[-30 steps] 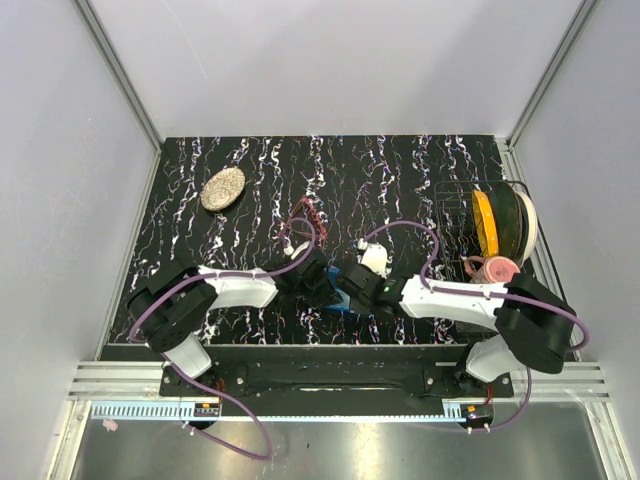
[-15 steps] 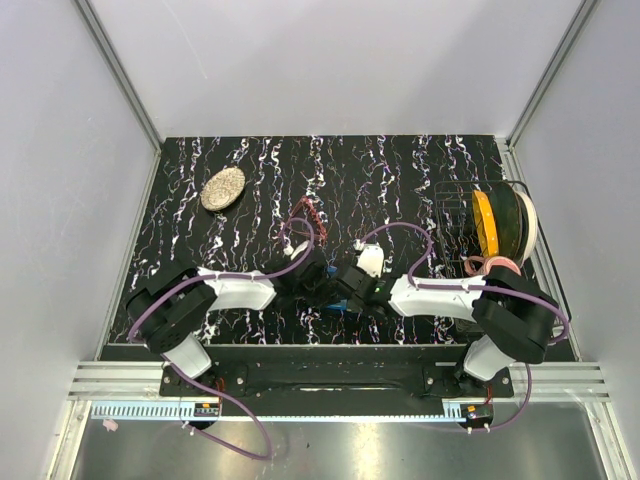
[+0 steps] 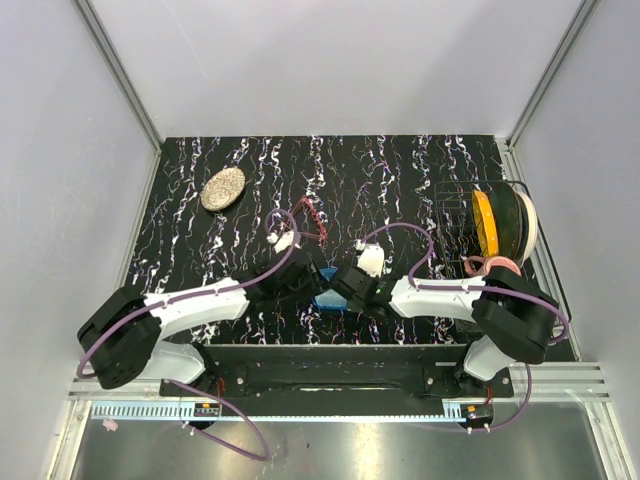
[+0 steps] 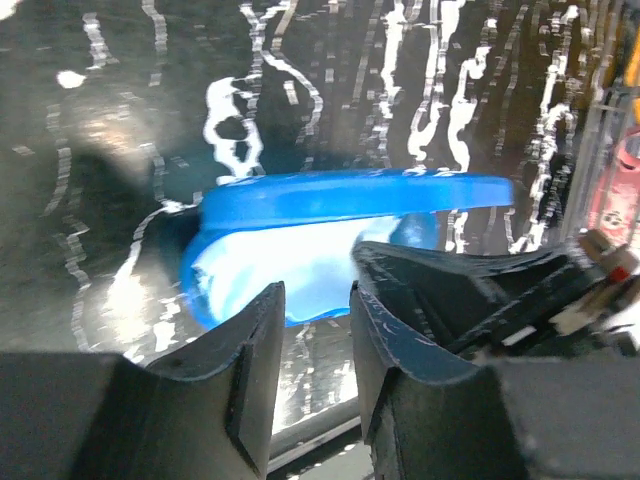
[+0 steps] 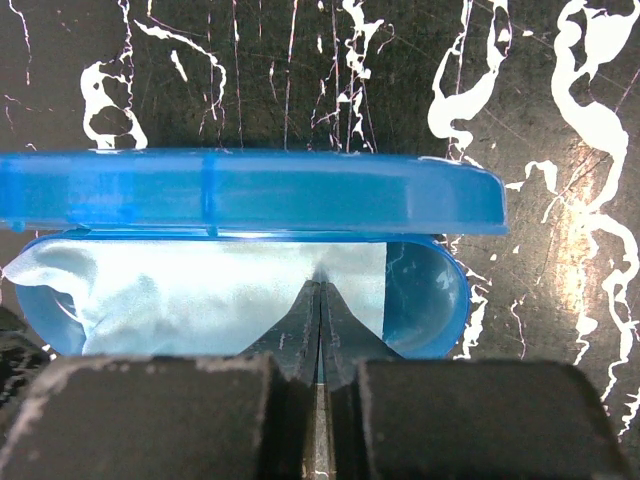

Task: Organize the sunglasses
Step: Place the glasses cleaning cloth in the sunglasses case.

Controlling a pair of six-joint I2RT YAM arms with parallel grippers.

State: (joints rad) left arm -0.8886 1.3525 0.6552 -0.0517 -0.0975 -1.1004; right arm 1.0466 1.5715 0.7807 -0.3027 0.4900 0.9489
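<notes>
Left fingers [image 4: 255, 350] shifted leftward; blue case [image 3: 328, 299] largely hidden from above.

We are looking into a robotics test cell, a lab bench rather than a home or a shop. Plain white panel walls [image 3: 330, 60] close in three sides, held by bare aluminium frame rails [image 3: 118, 72]. The black tabletop with white marble streaks [image 3: 400, 170] carries two white-and-black robot arms, the left arm [image 3: 195, 305] and the right arm [image 3: 440, 297]. Both are bolted to a black base bar [image 3: 330, 375] at the near edge. Loose purple cables [image 3: 400, 227] loop off them, and a brushed metal sheet [image 3: 380, 450] lies in front.
</notes>
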